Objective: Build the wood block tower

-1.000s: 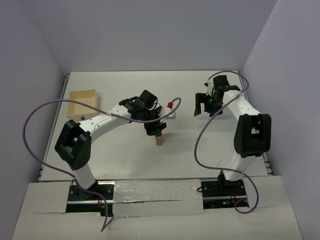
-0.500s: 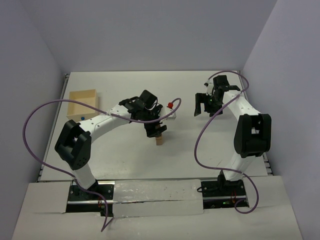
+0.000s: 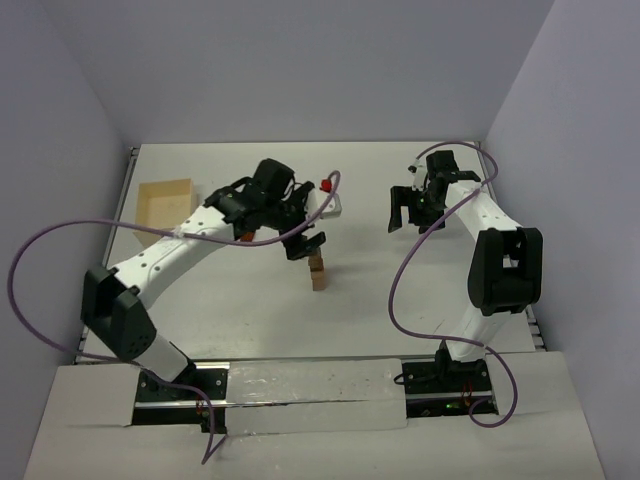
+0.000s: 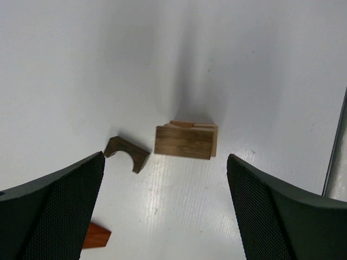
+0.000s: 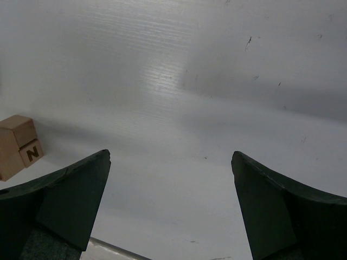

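Tower (image 4: 184, 142) seen from above hides its lower layers; left fingers (image 4: 54, 206) and right fingers (image 5: 59, 200) both gape wide, empty.

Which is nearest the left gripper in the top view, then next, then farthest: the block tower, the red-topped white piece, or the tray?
From the left gripper:
1. wood block tower, just on its near side.
2. red-topped white piece, toward the back wall.
3. tray, far left.

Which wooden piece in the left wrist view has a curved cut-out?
The dark brown wooden arch, lying left of the stacked brown wooden blocks; the others show straight edges.
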Motion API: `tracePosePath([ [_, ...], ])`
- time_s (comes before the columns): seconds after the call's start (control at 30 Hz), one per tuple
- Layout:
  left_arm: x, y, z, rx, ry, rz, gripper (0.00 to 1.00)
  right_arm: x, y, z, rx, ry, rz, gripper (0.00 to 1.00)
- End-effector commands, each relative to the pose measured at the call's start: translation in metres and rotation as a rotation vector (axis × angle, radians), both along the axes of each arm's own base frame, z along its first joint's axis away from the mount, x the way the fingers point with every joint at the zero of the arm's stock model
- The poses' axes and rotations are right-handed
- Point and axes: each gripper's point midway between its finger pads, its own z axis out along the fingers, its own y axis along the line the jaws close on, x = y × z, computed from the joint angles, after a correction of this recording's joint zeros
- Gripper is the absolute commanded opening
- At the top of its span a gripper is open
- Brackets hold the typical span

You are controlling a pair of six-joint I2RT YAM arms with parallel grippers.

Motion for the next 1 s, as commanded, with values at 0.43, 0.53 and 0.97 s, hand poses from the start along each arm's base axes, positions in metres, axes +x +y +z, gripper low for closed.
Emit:
tracePosePath([
  [0.43,0.032,0.076,0.003,-0.164,0.158,0.606,0.99,0.027,0.012,0.024,0.054,-0.070,0.046,1.00],
  [0.53,0.031,0.073,-0.010,-0.176,0.197,0.630,0.99,0.026,0.019,0.020,0.046,-0.058,0.063,1.00],
  [0.97,0.032,0.049,-0.055,-0.174,0.423,0.693,0.99,0.005,0.062,0.005,0.028,-0.023,0.174,1.00],
])
